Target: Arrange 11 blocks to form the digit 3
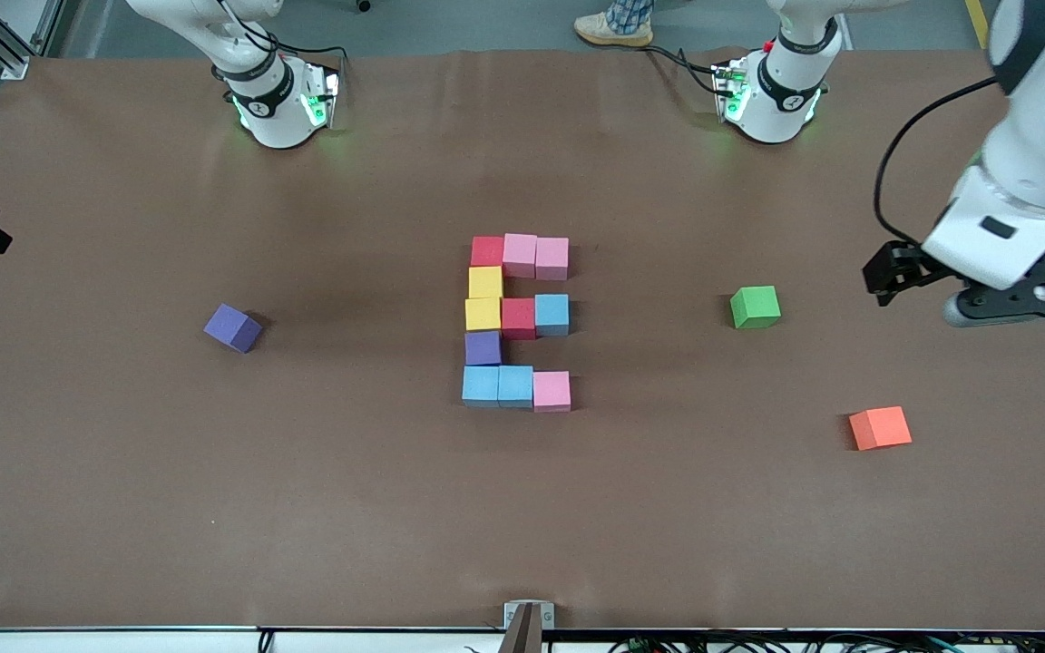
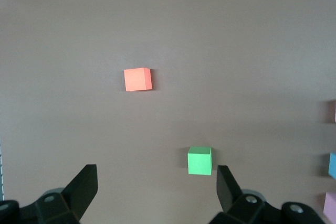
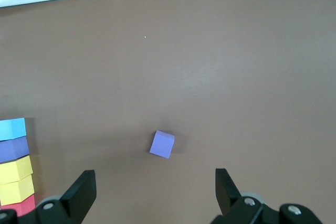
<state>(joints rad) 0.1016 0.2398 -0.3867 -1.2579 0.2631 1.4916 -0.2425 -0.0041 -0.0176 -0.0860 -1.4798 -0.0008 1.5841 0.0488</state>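
Note:
The digit 3 figure (image 1: 517, 319) lies mid-table, made of several touching cubes. Its column, from farthest to nearest, is red (image 1: 487, 250), yellow (image 1: 485, 282), yellow, purple (image 1: 483, 347) and light blue (image 1: 481, 384), on the side toward the right arm's end. Three rows of pink (image 1: 535, 256), red and light blue cubes run from it toward the left arm's end. My left gripper (image 2: 156, 179) is open and empty, high over the left arm's end of the table (image 1: 985, 295). My right gripper (image 3: 156, 184) is open and empty, partly out of the front view.
A loose purple cube (image 1: 233, 327) lies toward the right arm's end and also shows in the right wrist view (image 3: 161, 144). A green cube (image 1: 756, 307) (image 2: 200, 160) and an orange cube (image 1: 880, 427) (image 2: 138, 79) lie toward the left arm's end.

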